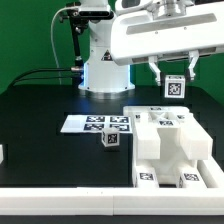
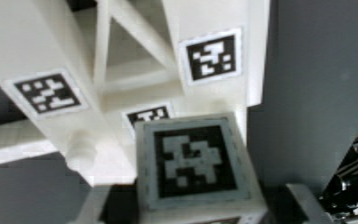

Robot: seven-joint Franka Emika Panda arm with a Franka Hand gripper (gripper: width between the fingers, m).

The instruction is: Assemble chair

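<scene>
My gripper (image 1: 174, 82) is shut on a small white chair part (image 1: 176, 87) with a square tag, and holds it in the air just above the partly built white chair (image 1: 172, 143) at the exterior view's right. In the wrist view the held part (image 2: 197, 165) fills the space at my gripper (image 2: 211, 206), with a dark fingertip (image 2: 123, 205) beside it. Below it lie the chair's white bars and tagged panels (image 2: 149, 60). A loose tagged white peg (image 1: 111, 141) stands on the black table in front of the marker board (image 1: 92, 123).
The robot base (image 1: 103, 68) stands at the back centre with black cables beside it. A white piece (image 1: 2, 153) shows at the exterior view's left edge. The table's white front edge (image 1: 70, 203) runs along the bottom.
</scene>
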